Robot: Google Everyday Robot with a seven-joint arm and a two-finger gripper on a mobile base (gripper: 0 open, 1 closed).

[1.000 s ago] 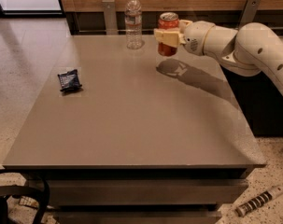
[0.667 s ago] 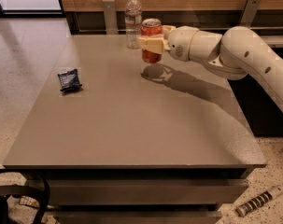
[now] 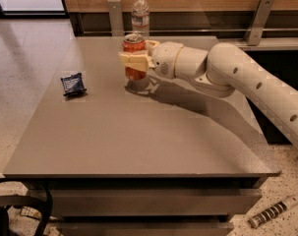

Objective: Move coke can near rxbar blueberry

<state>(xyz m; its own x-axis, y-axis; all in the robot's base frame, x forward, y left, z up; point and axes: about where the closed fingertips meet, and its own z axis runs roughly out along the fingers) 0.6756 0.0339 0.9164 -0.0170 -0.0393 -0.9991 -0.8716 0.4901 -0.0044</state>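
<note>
- Gripper (image 3: 134, 61): upper centre of frame, jaws pinching the coke can (image 3: 134, 74) upright, just over the bench (image 3: 138, 141).
- Rxbar blueberry (image 3: 73, 84): flat on the bench, left of the can, apart.
- Water bottle (image 3: 140, 14): behind the can, top centre.

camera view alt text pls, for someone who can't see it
The robot's hand grips an upright red coke can over the far part of a grey table, its arm reaching in from the right. A dark blue rxbar blueberry lies left of it; a water bottle stands behind.
</note>
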